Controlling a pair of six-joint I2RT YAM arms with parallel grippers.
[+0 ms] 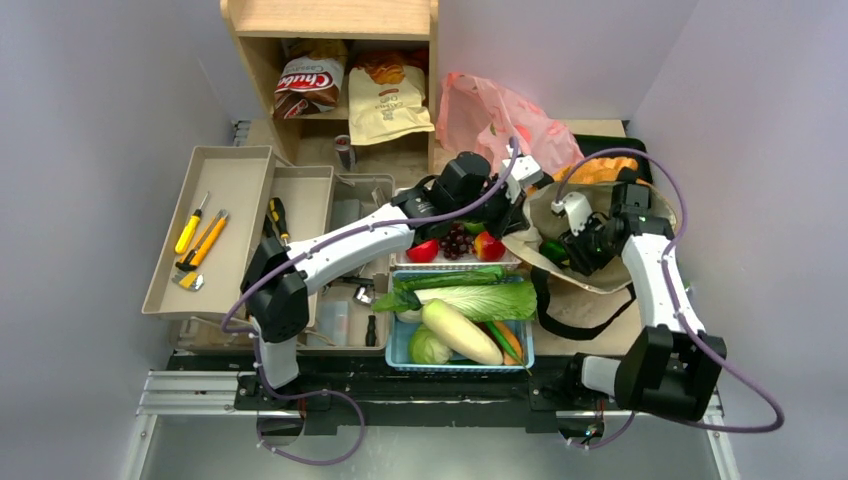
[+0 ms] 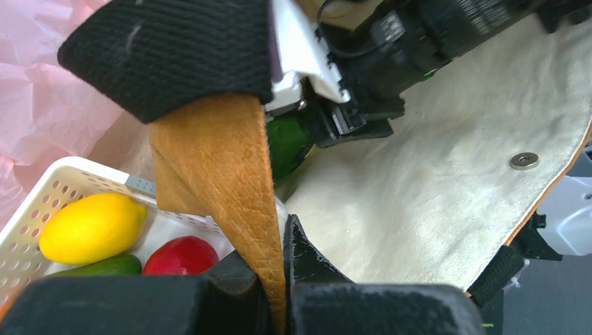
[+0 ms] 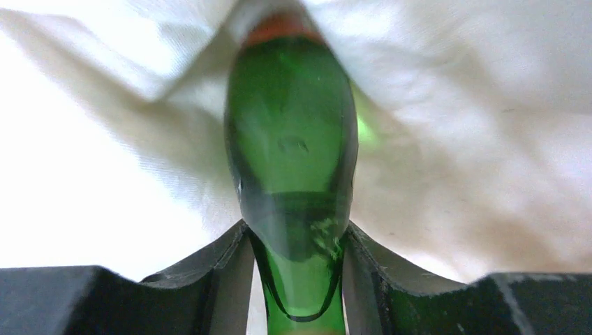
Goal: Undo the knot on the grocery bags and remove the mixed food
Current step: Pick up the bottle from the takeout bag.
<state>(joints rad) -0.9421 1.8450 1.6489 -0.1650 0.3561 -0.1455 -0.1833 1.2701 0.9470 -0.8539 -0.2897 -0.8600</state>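
Right wrist, frame centre: right jaws closing on a glossy green item, likely to draw it out; left jaws pinch the brown bag's rim, holding the mouth open.

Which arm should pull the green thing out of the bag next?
The right arm. The right gripper is closing on the green thing inside the bag. The left gripper is busy pinching the bag's brown flap, so it probably should not let go.

Both arms are extended inward, the left gripper closed tight on a tan bag edge, the right gripper closing around what seems a green bottle.
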